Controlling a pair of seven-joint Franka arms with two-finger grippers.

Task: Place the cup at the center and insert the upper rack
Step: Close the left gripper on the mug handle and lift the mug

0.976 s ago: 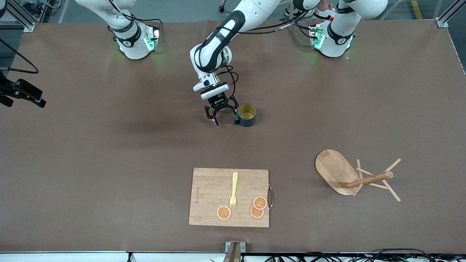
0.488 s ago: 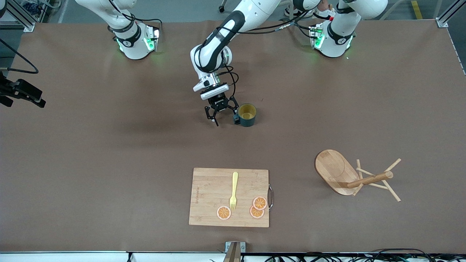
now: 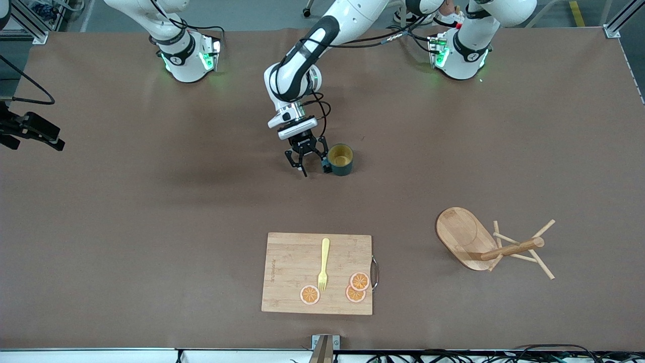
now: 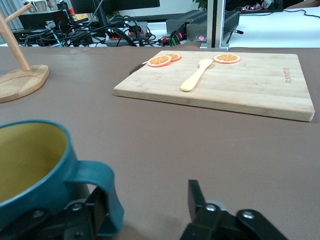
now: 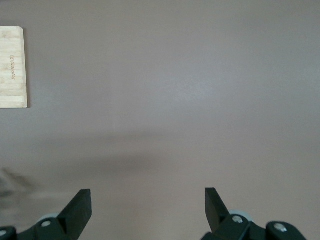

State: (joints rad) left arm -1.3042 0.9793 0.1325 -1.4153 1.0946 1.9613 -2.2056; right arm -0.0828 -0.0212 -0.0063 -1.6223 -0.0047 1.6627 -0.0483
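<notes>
Your right gripper sits cut off at the front view's edge, fingers spread wide over bare table, waiting. Your left gripper is down beside the cup, jaws partly apart around its handle; you can't tell whether they grip it. The cup, teal with a yellow inside, stands upright, farther from the camera than the cutting board. The upper rack stands upright toward the left arm's end.

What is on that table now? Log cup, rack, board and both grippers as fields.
cup: upright, handle toward the left gripper
left gripper: low beside the cup, open at its handle, no grip yet
right gripper: open over the table, waiting
upper rack: standing on its base, toward the left arm's end
cutting board: holds fork, three orange slices
</notes>
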